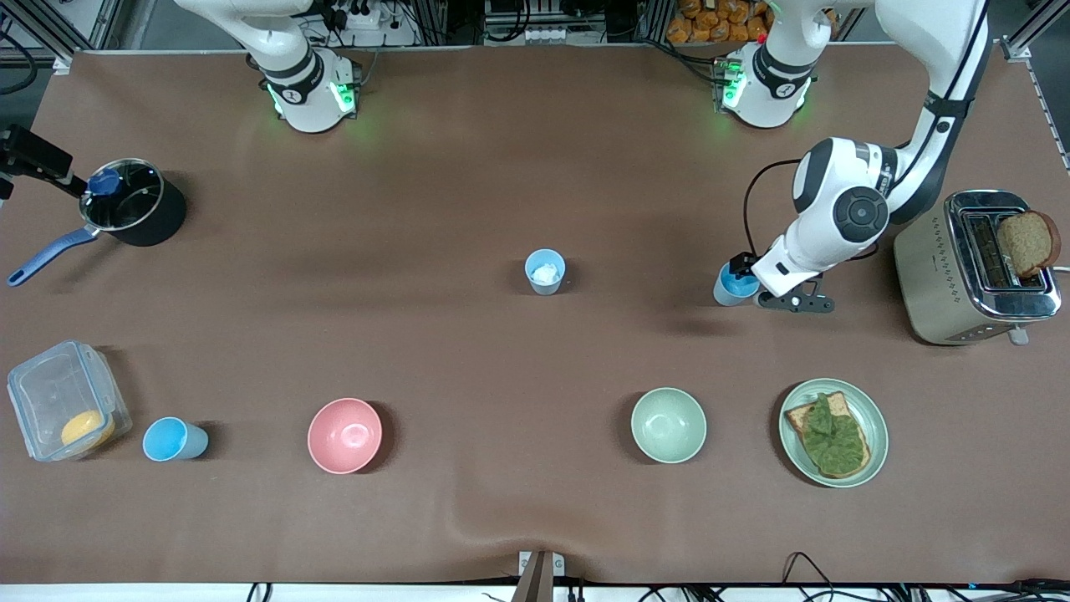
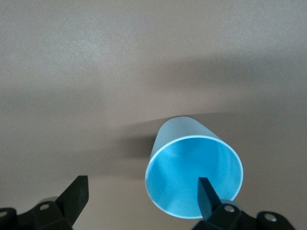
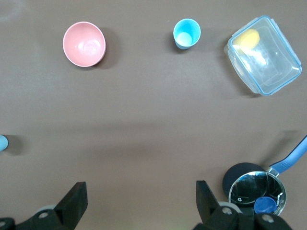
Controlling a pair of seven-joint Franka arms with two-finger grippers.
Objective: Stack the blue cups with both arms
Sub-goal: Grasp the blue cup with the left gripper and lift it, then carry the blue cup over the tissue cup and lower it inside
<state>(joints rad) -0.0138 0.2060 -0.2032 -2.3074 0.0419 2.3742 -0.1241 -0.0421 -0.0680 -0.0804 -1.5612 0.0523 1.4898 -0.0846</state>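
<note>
Three blue cups stand on the brown table. One cup (image 1: 733,287) is beside the toaster, and my left gripper (image 1: 741,269) is at it. In the left wrist view this cup (image 2: 192,163) shows its bright blue inside. My left gripper (image 2: 142,196) is open, one finger over the cup's mouth and the other outside, apart from the wall. A second cup (image 1: 544,272) at mid-table holds something white. A third cup (image 1: 173,440) (image 3: 186,33) stands next to a clear box. My right gripper (image 3: 141,199) is open and empty, high over the table near the pot.
A pink bowl (image 1: 344,435) and a pale green bowl (image 1: 668,425) sit near the front camera. A plate with toast (image 1: 833,432), a toaster (image 1: 976,267), a clear lidded box (image 1: 63,400) and a black pot (image 1: 134,203) stand round the edges.
</note>
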